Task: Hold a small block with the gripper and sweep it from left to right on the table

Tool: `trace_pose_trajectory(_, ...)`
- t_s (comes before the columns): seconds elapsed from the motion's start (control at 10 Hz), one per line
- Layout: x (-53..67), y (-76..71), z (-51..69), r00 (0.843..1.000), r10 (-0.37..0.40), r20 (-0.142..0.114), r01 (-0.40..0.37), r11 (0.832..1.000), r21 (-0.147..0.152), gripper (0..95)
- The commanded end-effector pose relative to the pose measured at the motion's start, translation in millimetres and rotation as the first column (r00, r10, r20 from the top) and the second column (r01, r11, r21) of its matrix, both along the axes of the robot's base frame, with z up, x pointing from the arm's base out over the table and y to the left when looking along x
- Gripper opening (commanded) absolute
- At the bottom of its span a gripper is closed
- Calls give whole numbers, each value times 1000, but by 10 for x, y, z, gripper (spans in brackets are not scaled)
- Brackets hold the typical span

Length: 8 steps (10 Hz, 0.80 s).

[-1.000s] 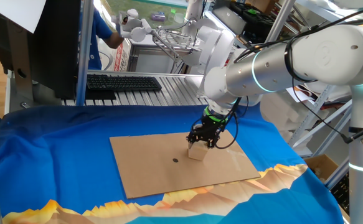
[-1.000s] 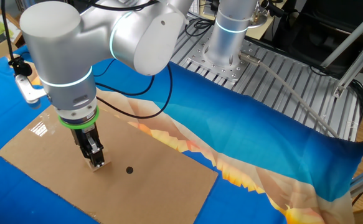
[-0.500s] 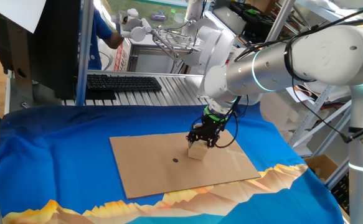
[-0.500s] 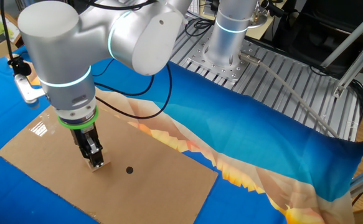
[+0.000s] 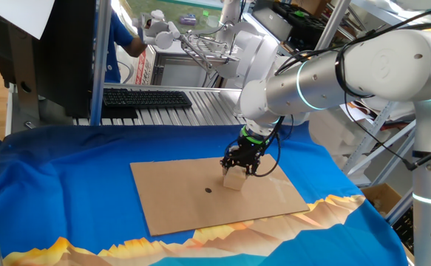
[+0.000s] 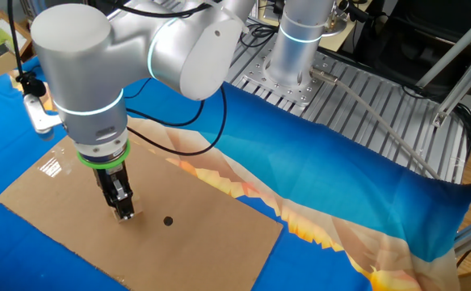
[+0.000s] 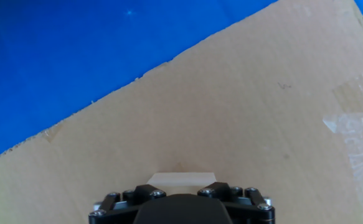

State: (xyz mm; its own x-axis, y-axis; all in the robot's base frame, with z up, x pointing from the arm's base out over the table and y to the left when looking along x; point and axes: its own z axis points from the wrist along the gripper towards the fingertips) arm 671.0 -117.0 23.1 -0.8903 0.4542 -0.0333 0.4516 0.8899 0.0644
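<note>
- Tool (image 5: 239, 167): black, green-ringed, pointed down over the cardboard sheet (image 5: 178, 199); fingers clamped on the small block (image 5: 233, 179).
- Small block: tan cube, resting on the sheet, right of a tiny dark dot (image 5: 208, 190).
- Tabletop (image 5: 67, 185): blue cloth, orange mountain print along the near edge.

Bright, even light throughout; white glare patches on the cardboard sheet (image 6: 51, 168) and its tape (image 7: 355, 118); shadows faint; focus sharp.
</note>
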Motion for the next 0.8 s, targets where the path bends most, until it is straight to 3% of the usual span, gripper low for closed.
trace_pose_trajectory(0.1,5,2,12,1000,-4,-6,4,1000,-1,950)
trace_pose_trajectory(0.3,-3,0,55,1000,-13,-7,13,1000,11,950)
trace_pose_trajectory(0.5,-44,-12,204,1000,-2,-27,3,1000,18,950)
trace_pose_trajectory(0.6,-64,-20,262,999,8,-36,-7,1000,16,760)
trace_pose_trajectory(0.8,-105,-43,384,998,9,-61,-9,1000,9,760)
